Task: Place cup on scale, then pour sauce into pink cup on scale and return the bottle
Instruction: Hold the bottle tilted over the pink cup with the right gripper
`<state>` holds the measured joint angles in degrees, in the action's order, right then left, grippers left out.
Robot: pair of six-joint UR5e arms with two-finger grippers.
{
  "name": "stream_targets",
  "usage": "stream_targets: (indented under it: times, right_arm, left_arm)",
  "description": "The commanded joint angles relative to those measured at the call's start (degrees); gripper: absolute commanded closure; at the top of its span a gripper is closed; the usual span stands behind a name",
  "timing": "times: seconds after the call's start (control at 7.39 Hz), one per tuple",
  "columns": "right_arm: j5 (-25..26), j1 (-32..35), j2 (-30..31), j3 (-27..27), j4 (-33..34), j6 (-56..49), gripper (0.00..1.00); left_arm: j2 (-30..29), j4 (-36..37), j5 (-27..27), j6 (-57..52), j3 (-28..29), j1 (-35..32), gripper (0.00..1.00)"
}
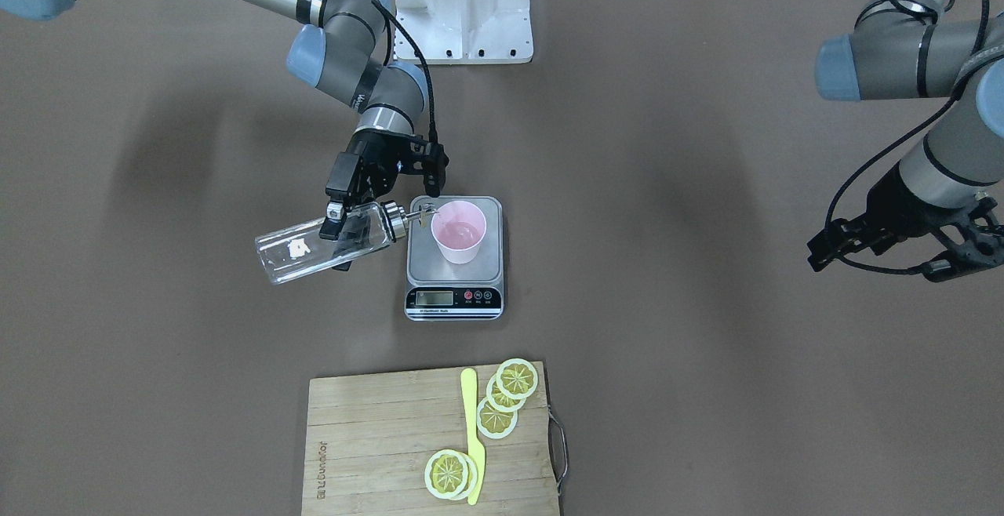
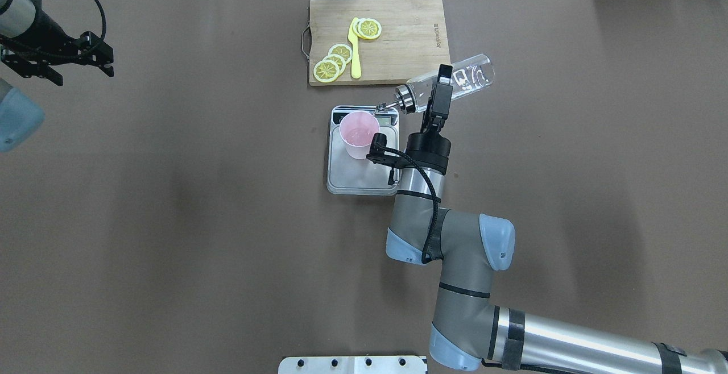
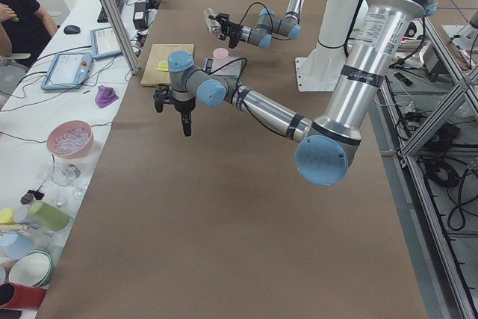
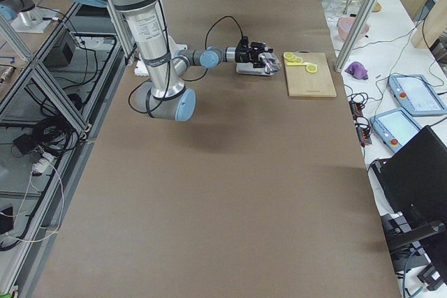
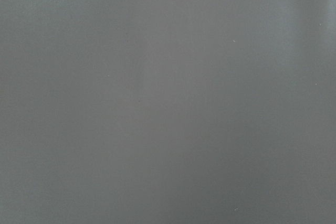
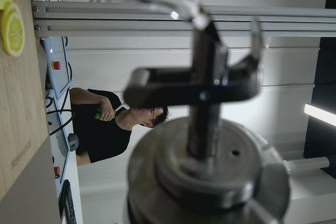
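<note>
**Pour stage under way: cup placement complete, bottle return outstanding.**
In the front-facing view, at the cup's 9 o'clock, the right gripper (image 1: 339, 240) had its fingers pinching the bottle (image 1: 294, 253), a clear glass cylinder tipped near level. The bottle's shiny metal spout (image 1: 420, 216) reached the rim of the cup (image 1: 459, 248). The cup, a tapered pale pink plastic tumbler, stood upright on the scale (image 1: 439, 271), which had a flat brushed-steel platform and a black LCD strip. A shallow pool of clear sauce (image 1: 463, 228) lay in the cup; whether a stream was running could not be told. Judged remaining: finish the pour, right the bottle, return it. At 3 o'clock, well apart, the left gripper (image 1: 822, 252) hung above the matte brown bench (image 1: 667, 187); its fingers were wide open.
</note>
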<state>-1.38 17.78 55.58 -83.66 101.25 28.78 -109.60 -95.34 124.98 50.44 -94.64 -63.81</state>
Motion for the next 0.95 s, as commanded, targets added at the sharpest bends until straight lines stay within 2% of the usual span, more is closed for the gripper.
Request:
stream_targets:
  times: [0.0,0.54,0.81]
  right_arm:
    - [-0.5,-0.6,0.3,0.1,-4.5,0.2,1.00]
    - [-5.2,-1.0,0.4,0.2,-13.9,0.6,1.00]
    - [-9.8,-1.0,0.7,0.1,-21.2,0.7,1.00]
  left_arm:
    - [0.0,-0.2,0.0,0.0,0.0,0.0,0.01]
    - [-0.1,-0.2,0.0,0.0,-0.2,0.0,0.01]
    - [-0.3,-0.1,0.0,0.3,-0.6,0.0,0.01]
